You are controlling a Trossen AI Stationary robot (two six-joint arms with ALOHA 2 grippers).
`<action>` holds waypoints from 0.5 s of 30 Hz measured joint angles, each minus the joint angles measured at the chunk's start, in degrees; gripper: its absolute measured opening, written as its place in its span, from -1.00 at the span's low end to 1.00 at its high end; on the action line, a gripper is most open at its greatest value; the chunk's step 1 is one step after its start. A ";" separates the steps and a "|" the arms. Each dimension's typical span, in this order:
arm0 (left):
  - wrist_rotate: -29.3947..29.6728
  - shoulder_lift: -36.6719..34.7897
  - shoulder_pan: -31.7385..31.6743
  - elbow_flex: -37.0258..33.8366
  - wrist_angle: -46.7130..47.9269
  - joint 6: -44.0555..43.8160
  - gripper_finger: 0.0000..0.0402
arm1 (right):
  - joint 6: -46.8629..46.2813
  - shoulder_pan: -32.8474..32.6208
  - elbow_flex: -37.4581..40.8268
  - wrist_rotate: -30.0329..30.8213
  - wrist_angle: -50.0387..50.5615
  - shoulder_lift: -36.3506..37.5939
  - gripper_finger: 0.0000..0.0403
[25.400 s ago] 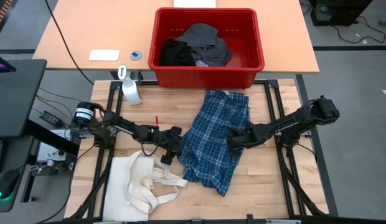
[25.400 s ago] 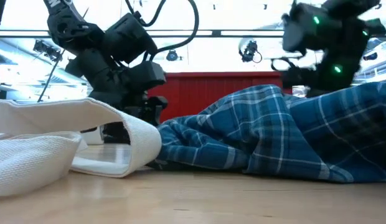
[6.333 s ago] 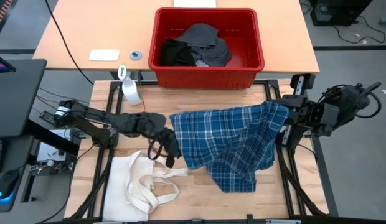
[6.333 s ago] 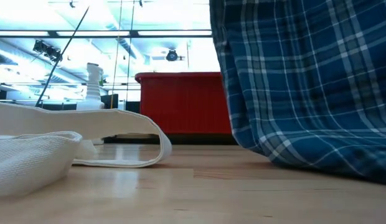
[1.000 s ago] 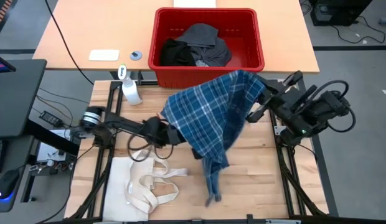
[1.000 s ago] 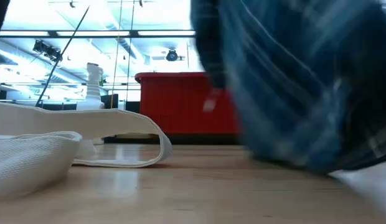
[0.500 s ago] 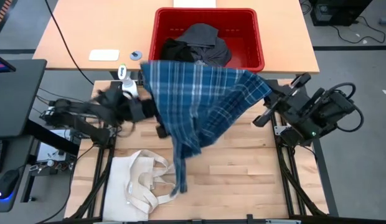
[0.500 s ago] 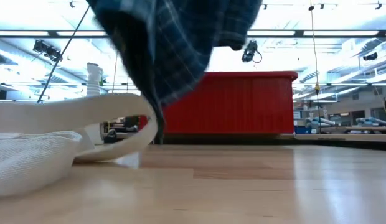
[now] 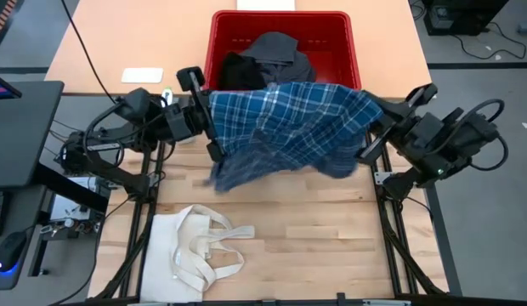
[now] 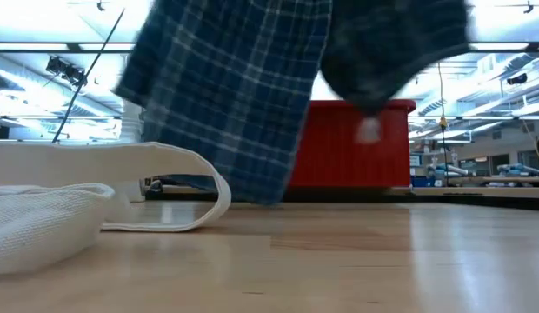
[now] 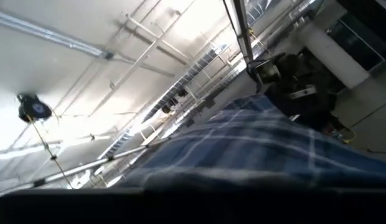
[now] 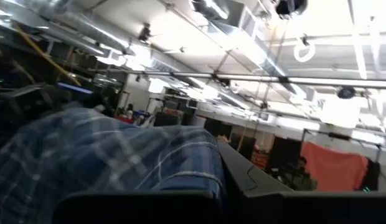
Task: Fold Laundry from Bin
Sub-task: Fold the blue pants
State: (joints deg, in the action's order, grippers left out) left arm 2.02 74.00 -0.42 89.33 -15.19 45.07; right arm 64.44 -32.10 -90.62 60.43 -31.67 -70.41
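Note:
The blue plaid shirt (image 9: pixel 280 127) hangs spread in the air between my two grippers, over the far part of the table in front of the red bin (image 9: pixel 342 92). My left gripper (image 9: pixel 206 115) is shut on its left end and my right gripper (image 9: pixel 371 119) on its right end. In the low view the shirt (image 10: pixel 243 96) drapes down, its lowest tip close above the table. Dark garments (image 9: pixel 268 64) lie piled in the bin. My left gripper holds the shirt's left edge (image 9: pixel 216 115), coming from the table's left. In its wrist view the cloth (image 11: pixel 255 149) lies over the fingers and hides the place of contact. The shirt hangs below, stretched toward the other gripper. My right gripper holds the shirt's right edge (image 9: pixel 362 115), coming from the table's right. In its wrist view the bunched cloth (image 12: pixel 149 162) covers the fingers, so the number of layers does not show. The shirt sags from it toward the left.
A cream tote bag (image 9: pixel 191 251) with long handles lies at the table's near left, and shows in the low view as the tote bag (image 10: pixel 78 200). Bare wood (image 9: pixel 314 238) stretches over the near middle and right. Behind the table stands a desk (image 9: pixel 136 42).
My left gripper has risen and swung toward the table's far left, carrying the shirt's left end. The shirt, which lay on the middle of the table, has been drawn out wide between both grippers and its tail has swung up off the wood. My right gripper rose high.

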 joint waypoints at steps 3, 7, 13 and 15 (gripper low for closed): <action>0.35 0.63 -1.43 1.19 -0.42 0.10 -0.42 | 0.32 0.70 -0.68 1.04 -0.02 0.35 -0.96; 1.16 1.17 -5.13 1.51 -0.68 -3.95 -0.42 | -2.04 3.01 -1.10 -0.91 1.30 0.39 -0.96; 0.68 3.04 -10.18 1.28 -0.74 -5.24 -0.42 | -8.73 8.42 -1.10 -5.35 9.00 1.03 -0.96; 0.64 3.71 -11.54 1.27 -1.23 -4.75 -0.42 | -11.89 10.56 -1.10 -6.58 12.81 1.68 -0.96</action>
State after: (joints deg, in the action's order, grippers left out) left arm 2.67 77.71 -11.96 90.61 -16.42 40.32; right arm 52.56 -21.54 -91.72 53.85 -18.86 -68.73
